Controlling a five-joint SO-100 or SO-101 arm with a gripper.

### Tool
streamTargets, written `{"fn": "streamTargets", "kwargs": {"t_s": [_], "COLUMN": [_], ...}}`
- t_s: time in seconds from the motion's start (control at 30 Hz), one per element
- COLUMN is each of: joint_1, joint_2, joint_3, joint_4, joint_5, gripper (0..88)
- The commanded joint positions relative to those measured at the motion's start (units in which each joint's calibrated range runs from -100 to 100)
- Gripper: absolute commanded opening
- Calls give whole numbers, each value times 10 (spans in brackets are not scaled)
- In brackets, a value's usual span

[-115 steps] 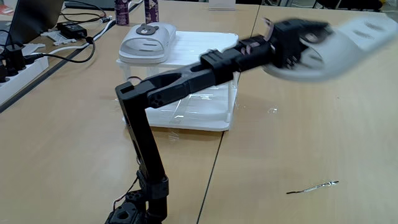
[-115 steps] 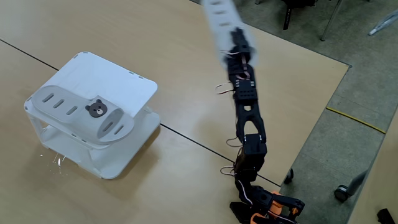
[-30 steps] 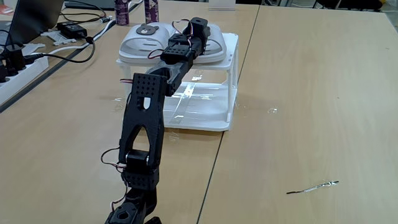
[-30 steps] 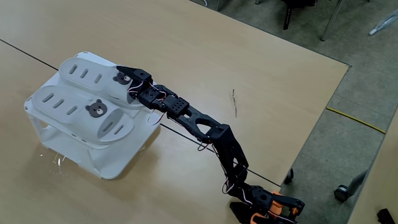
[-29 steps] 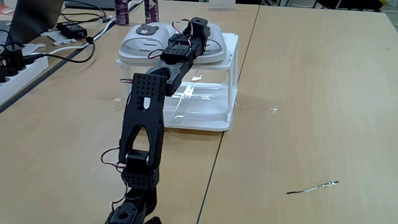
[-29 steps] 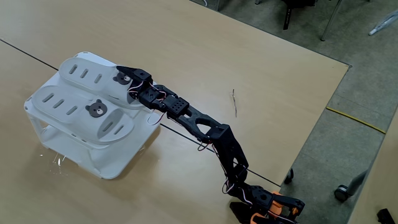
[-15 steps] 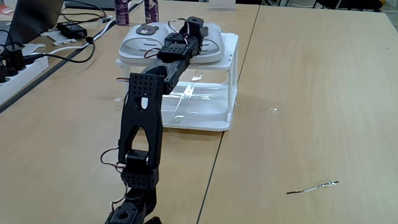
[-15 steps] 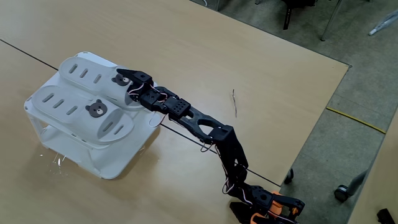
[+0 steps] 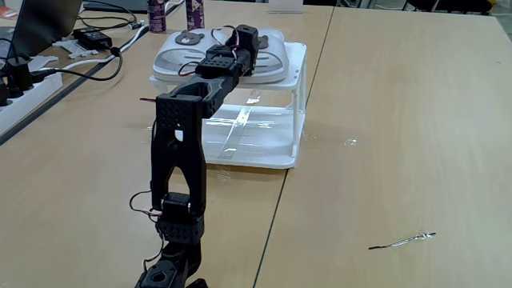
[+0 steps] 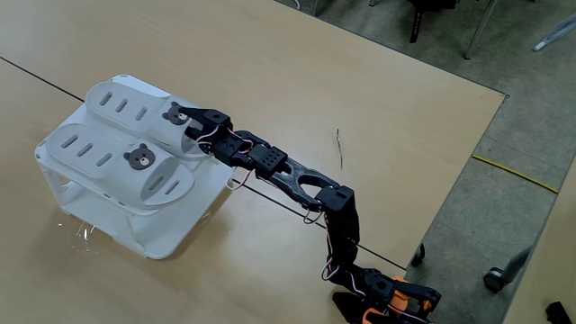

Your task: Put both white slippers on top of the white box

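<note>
Both white slippers lie side by side on the flat top of the white box (image 10: 166, 229) (image 9: 298, 104), bear badges toward the arm. One slipper (image 10: 103, 153) (image 9: 180, 54) sits nearer the box's front edge in the high fixed view. The other slipper (image 10: 126, 101) (image 9: 274, 50) lies beside it. My gripper (image 10: 200, 128) (image 9: 244, 34) hovers at the badge end of that second slipper, jaws apart, holding nothing. The black arm stretches from its base across the table to the box.
A power strip with cables (image 9: 20, 80), an adapter (image 9: 92, 38) and bottles (image 9: 156, 12) crowd the far left of the table. A thin wire (image 9: 404, 238) (image 10: 339, 148) lies on bare wood. The table edge (image 10: 468, 157) drops to the floor on the right.
The second slipper was carried over and set on the box beside the first. In the last second the elbow has risen and the gripper has drawn slightly back off it.
</note>
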Motion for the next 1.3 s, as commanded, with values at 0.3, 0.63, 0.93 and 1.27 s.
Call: {"fn": "streamTargets", "kwargs": {"t_s": [0.3,0.63,0.93,1.27], "joint_1": [-1,-1,-1,-1], "joint_2": [-153,-268,-323,-328], "joint_3": [92,202,265,193], "joint_4": [-2,-2,-2,-11], "joint_5": [4,4,4,4], "gripper": [162,162,153,7]}}
